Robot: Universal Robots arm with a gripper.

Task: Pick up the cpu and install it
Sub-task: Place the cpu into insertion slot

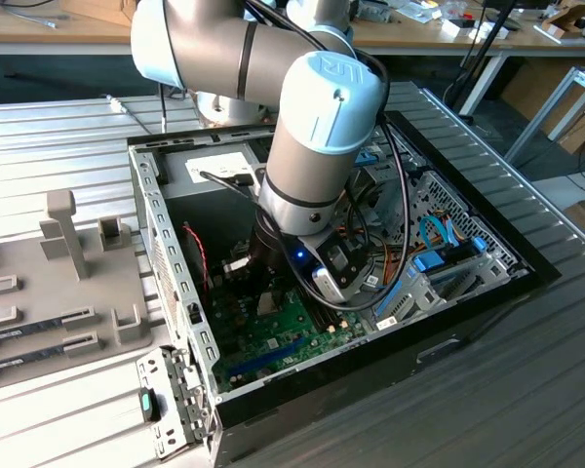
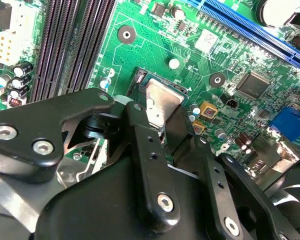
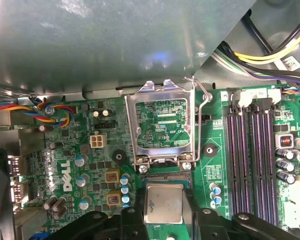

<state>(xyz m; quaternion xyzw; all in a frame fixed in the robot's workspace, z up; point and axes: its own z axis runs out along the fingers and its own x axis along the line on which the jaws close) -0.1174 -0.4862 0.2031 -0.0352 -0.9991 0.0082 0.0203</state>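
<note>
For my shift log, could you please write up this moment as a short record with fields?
gripper: shut on the cpu, one finger on each of two opposite edges
cpu: metal top up, at the socket; seated or not, cannot tell
socket frame: swung open, standing up
memory slots: empty
computer case: open, arm reaching inside
</note>
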